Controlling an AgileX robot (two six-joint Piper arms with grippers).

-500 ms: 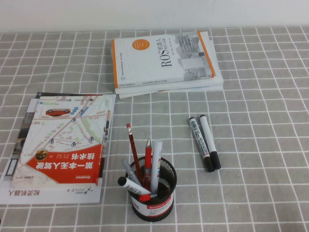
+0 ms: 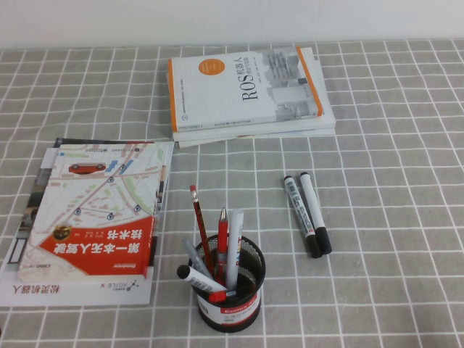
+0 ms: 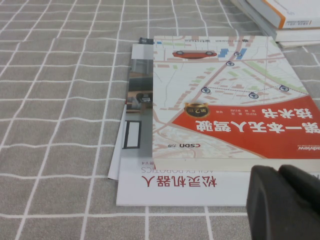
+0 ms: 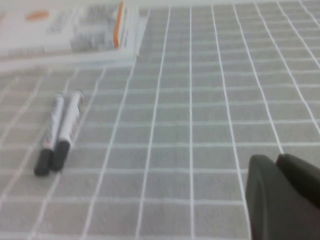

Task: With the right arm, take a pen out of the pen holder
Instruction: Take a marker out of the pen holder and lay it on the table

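Note:
A black mesh pen holder (image 2: 230, 290) stands near the table's front edge. It holds a red pencil (image 2: 200, 225), a red pen (image 2: 222, 239), a white marker (image 2: 233, 243) and a black-capped marker (image 2: 194, 277). Neither arm shows in the high view. My right gripper (image 4: 276, 160) hangs shut and empty over the checked cloth, to the right of two loose markers (image 4: 60, 132); the holder is outside its wrist view. My left gripper (image 3: 280, 171) is also shut with nothing in it, low at the near edge of a red and white map book (image 3: 225, 100).
The two black-capped markers (image 2: 308, 214) lie side by side right of the holder. A stack of books (image 2: 246, 90) sits at the back centre. The map book (image 2: 98, 214) rests on larger white books (image 2: 80, 290) at the left.

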